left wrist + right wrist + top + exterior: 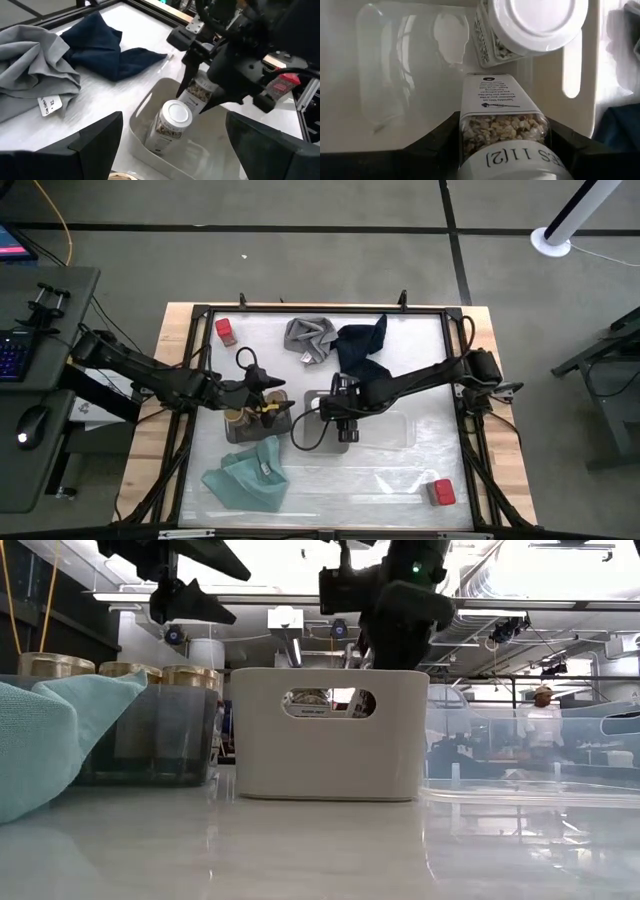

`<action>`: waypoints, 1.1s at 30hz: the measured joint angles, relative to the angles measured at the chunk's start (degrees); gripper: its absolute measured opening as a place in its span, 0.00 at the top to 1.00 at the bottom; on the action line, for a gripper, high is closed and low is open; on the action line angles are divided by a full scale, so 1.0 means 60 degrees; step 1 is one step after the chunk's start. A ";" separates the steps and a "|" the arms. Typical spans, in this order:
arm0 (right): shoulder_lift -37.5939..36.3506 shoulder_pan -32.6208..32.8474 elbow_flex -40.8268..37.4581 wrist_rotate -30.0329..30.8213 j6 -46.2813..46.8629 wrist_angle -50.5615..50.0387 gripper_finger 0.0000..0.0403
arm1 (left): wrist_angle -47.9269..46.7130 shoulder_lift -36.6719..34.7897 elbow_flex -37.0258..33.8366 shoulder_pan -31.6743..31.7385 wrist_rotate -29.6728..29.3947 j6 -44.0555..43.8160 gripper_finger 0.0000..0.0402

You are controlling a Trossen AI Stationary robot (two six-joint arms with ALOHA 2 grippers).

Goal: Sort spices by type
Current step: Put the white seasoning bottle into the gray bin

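White-topped jar (502, 127) gripped by right tool (502, 145) beside second jar (532, 22); left tool (268, 395) released.

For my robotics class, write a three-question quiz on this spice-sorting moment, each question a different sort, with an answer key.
1. True or false: the right gripper holds a spice jar over the white bin.
2. Multiple choice: how many white-topped jars already stand inside that bin? A none, B one, C three.
3. Fill in: the red jar near the table's front right corner lies on the ____ tray.

Key: 1 true; 2 B; 3 clear.
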 joint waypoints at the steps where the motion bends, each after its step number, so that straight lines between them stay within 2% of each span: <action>1: 0.0027 -0.0003 -0.0003 0.0054 0.0000 0.0017 0.51 | 0.0004 -0.0002 0.0000 -0.0020 -0.0002 0.0004 0.16; 20: 0.0030 -0.0050 -0.0003 0.0134 -0.0178 0.0799 0.51 | -0.0029 0.0002 -0.0003 -0.0142 -0.0055 -0.0149 0.16; 26: 0.0019 -0.0105 -0.0003 0.0134 0.0059 0.0803 0.39 | -0.0029 0.0002 0.0000 -0.0142 -0.0061 -0.0226 0.16; 33: 0.0019 -0.0199 -0.0003 0.0146 0.0101 0.0904 0.36 | -0.0033 0.0002 0.0000 -0.0142 -0.0069 -0.0233 0.16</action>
